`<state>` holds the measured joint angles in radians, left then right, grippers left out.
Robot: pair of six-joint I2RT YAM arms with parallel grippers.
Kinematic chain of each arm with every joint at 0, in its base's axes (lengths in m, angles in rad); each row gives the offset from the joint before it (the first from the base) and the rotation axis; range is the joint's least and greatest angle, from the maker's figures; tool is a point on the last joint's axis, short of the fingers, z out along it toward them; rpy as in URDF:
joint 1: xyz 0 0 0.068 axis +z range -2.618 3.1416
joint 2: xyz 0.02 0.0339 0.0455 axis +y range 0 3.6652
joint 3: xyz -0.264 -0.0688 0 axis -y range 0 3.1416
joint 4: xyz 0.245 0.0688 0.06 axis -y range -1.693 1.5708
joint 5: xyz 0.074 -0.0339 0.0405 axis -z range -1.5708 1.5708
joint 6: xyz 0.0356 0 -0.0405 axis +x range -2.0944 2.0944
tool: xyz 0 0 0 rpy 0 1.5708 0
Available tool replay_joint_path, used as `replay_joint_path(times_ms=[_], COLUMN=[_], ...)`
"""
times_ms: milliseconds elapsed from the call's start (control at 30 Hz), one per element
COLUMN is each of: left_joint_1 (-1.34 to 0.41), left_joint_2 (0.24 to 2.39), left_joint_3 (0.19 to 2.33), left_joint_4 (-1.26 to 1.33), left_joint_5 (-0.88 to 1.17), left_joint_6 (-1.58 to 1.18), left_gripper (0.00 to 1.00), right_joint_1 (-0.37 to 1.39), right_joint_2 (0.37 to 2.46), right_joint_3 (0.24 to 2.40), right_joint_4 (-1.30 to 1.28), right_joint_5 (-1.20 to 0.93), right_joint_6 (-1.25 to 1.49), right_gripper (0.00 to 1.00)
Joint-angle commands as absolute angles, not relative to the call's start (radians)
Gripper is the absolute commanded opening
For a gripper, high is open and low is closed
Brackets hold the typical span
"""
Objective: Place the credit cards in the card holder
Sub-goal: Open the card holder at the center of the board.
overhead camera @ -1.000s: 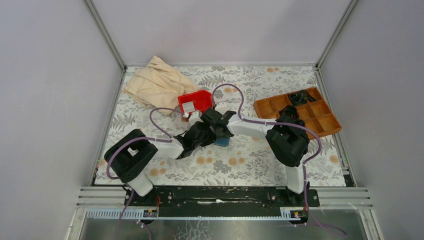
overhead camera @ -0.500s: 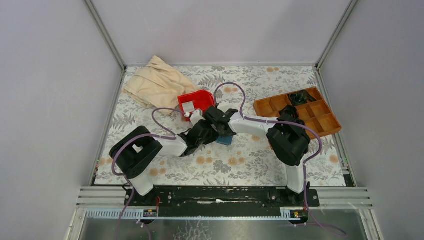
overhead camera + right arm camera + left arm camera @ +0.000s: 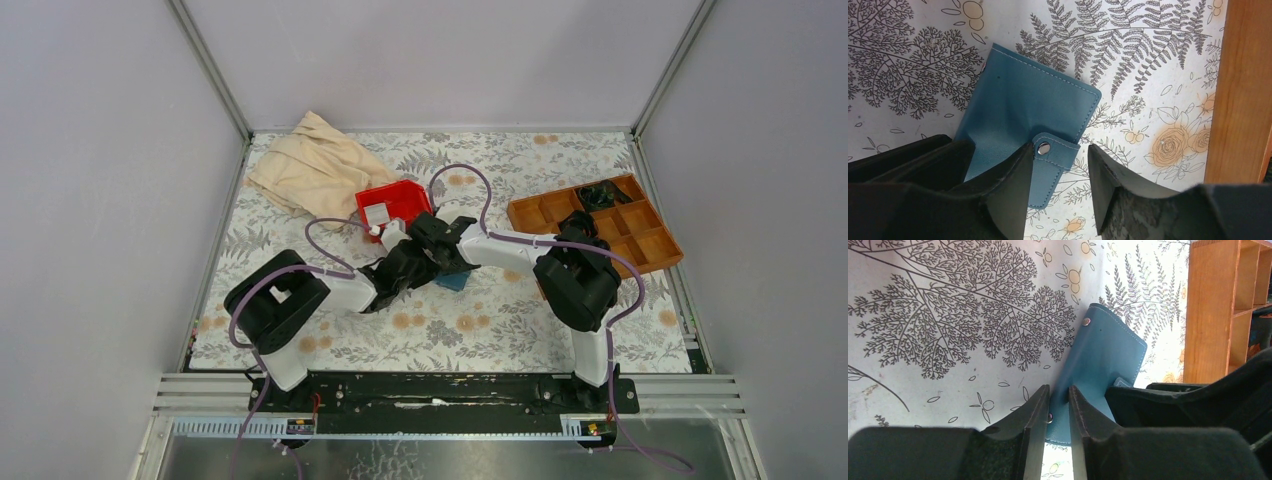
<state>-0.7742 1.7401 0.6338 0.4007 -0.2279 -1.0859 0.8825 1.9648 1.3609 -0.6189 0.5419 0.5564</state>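
The left claw [image 3: 1058, 390] stands nearly closed, pinching the near edge of the small, flat, teal-blue soft card holder [image 3: 1103, 355], which lies folded shut on the fern-printed table cover [image 3: 948, 315] between the arms. The right claw [image 3: 1060, 162] is spread open, its fingers straddling the snap tab [image 3: 1055, 150]. The step in hand looks like unfastening the card holder: next, the right claw should close on the tab and peel it free while the left holds firm. What looks like a pale credit card [image 3: 377, 214] waits in the red plastic bin [image 3: 405, 200]. Since a second ago the left arm has leaned further inward, while the card holder has barely shifted.
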Motion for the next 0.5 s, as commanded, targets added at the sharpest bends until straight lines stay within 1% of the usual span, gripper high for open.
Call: replay_joint_path(times_ms=[0,67,167,367,467], left_joint_1=[-0.779,-0.779,-0.779,-0.779,-0.78], left_joint_2=[1.879,1.881,1.882,1.899,1.904], left_joint_3=[0.557,0.557,0.558,0.557,0.557], left_joint_4=[-0.019,-0.019,-0.02,-0.012,-0.009], left_joint_5=[-0.21,-0.211,-0.21,-0.202,-0.2], left_joint_6=[-1.046,-1.048,-1.052,-1.063,-1.066], left_gripper=[0.27,0.27,0.25,0.23,0.22], right_joint_1=[0.907,0.908,0.912,0.915,0.916], right_joint_2=[1.975,1.974,1.974,1.976,1.966], right_joint_3=[1.372,1.367,1.365,1.35,1.336], right_joint_4=[-0.711,-0.708,-0.706,-0.7,-0.689], right_joint_5=[0.615,0.619,0.628,0.629,0.627], right_joint_6=[0.531,0.529,0.522,0.52,0.519], right_gripper=[0.47,0.4,0.34,0.3,0.26])
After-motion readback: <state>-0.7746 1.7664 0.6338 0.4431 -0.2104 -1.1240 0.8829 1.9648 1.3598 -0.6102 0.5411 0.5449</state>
